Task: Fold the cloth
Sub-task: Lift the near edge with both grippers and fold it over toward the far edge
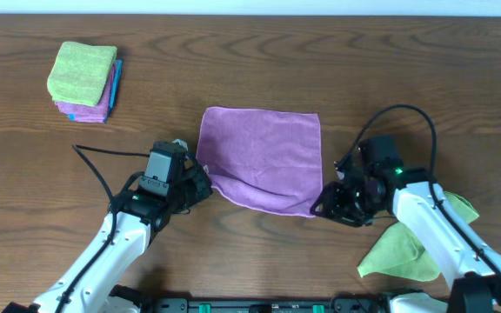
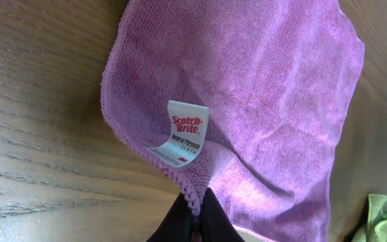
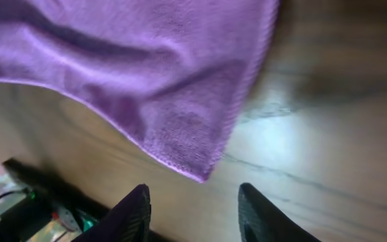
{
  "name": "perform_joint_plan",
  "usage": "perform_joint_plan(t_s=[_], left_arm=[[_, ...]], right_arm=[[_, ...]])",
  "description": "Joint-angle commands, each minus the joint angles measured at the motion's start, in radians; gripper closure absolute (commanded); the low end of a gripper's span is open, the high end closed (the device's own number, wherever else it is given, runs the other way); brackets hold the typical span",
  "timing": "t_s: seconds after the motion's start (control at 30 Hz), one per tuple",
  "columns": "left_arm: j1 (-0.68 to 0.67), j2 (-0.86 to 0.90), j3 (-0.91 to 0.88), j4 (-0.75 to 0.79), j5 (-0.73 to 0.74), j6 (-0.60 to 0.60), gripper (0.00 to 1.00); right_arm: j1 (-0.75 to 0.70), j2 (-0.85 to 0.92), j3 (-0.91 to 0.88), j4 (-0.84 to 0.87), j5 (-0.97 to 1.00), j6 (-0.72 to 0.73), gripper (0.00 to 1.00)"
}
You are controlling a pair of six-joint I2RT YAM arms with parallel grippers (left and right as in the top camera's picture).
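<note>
Left claw (image 2: pixel 195 218): jaws closing fully on the near-left corner of the purple microfibre cloth (image 1: pixel 263 156), with the hem bunching between the dark fingers. A white sewn-in brand label (image 2: pixel 187 131) is sitting just past the pinch, facing up.

Right claw (image 3: pixel 193 214): jaws partly open and closing, gripping nothing. The cloth's near-right corner is pointing toward the gap but not lying between the pads, as far as the wrist view shows.

The cloth is lying mid-worktop, a little toward the near edge. Its far edge is lying flat and its near edge is curving and rumpling.

Risks, as I am judging them:
- With only one corner held, any lift is likely dragging the cloth askew and folding it on a diagonal.
- The right claw, shutting where it is, may be catching only the hem tip, or nothing.
- A crumpled lime-green cloth (image 1: pixel 403 250) is lying under the right arm by the near-right corner and could snag.

A stack of folded cloths (image 1: pixel 83 74), green over pink and blue, is sitting at the far-left corner, well apart.

The dark brown wood-grain worktop (image 1: pixel 320 61) is showing glare in the right wrist view. Only a pale strip is showing beyond the far edge.
</note>
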Motion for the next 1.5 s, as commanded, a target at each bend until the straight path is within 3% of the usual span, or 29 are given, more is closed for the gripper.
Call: perform_joint_plan(t_s=[0.0,0.23,0.4,0.67,0.9,1.23,1.47], left_arm=[[0.003,-0.001,0.014,0.001,0.007,0.011,0.94],[0.003,-0.001,0.014,0.001,0.008,0.011,0.94],[0.003,-0.001,0.014,0.002,0.011,0.011,0.94],[0.003,-0.001,0.014,0.001,0.014,0.011,0.94],[0.003,-0.001,0.014,0.001,0.014,0.011,0.94],[0.003,-0.027,0.032,0.003,0.045,0.017,0.94],[0.004,-0.051,0.118,0.003,-0.042,0.049,0.95]], right_arm=[[0.016,0.001,-0.048,0.039,-0.076,0.032,0.58],[0.036,0.001,-0.154,0.192,-0.110,0.172,0.63],[0.036,0.003,-0.155,0.232,-0.105,0.211,0.64],[0.036,0.003,-0.155,0.255,-0.098,0.243,0.73],[0.036,0.003,-0.155,0.255,-0.087,0.250,0.99],[0.035,0.003,-0.122,0.307,-0.099,0.280,0.98],[0.034,0.003,0.012,0.342,-0.059,0.289,0.98]])
